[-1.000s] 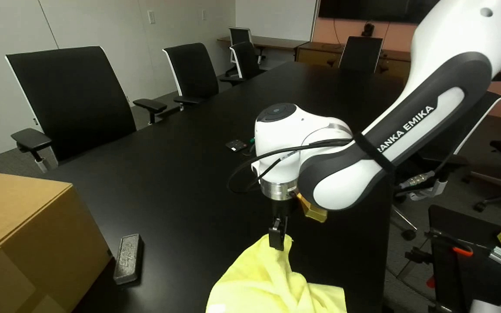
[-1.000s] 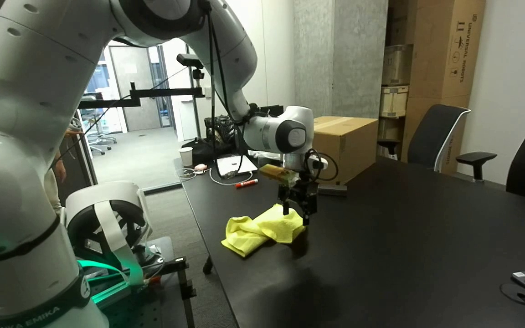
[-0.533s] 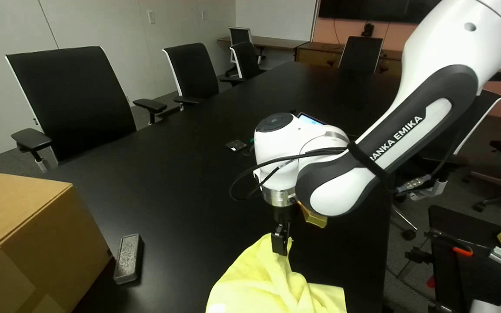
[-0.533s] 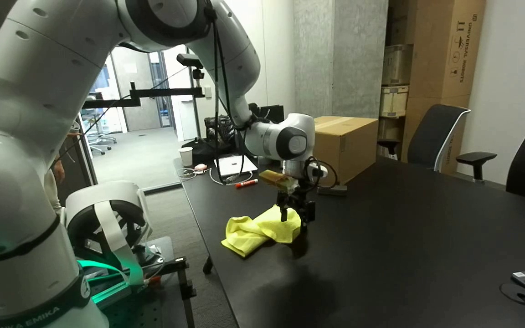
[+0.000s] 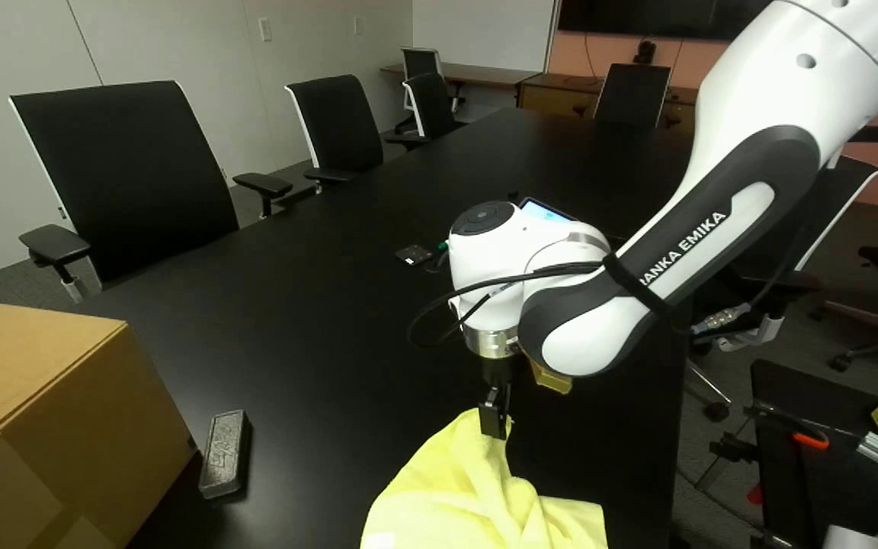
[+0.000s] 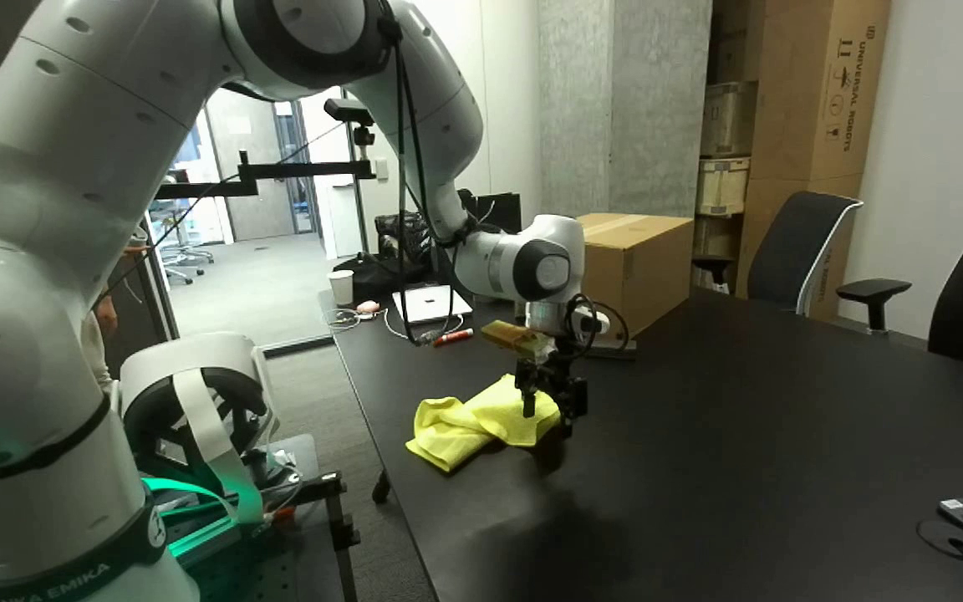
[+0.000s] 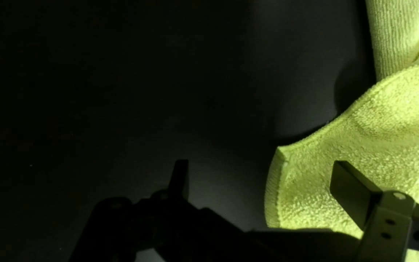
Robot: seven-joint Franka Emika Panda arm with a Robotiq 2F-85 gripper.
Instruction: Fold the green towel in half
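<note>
The green towel (image 5: 469, 496), a pale yellow-green cloth, lies bunched with overlapping folds on the black table. It also shows in an exterior view (image 6: 481, 418) and at the right of the wrist view (image 7: 315, 178). My gripper (image 5: 494, 435) points down at the towel's edge, and it also shows in an exterior view (image 6: 548, 423). In the wrist view my gripper (image 7: 260, 163) is open and holds nothing. Its right finger is over the towel, its left finger is over bare table, and a towel corner lies between them. I cannot tell whether a finger touches the cloth.
A cardboard box (image 5: 65, 412) and a dark oblong block (image 5: 224, 454) stand on the table (image 5: 317, 358). A red marker (image 6: 453, 336), a laptop (image 6: 431, 303) and a white cup (image 6: 341, 287) are near its far end. A cart (image 6: 281, 518) stands beside the table.
My gripper has come down toward the towel's edge, then shifted slightly sideways, toward the table's middle. Its fingers stay apart. The towel has not visibly moved.
</note>
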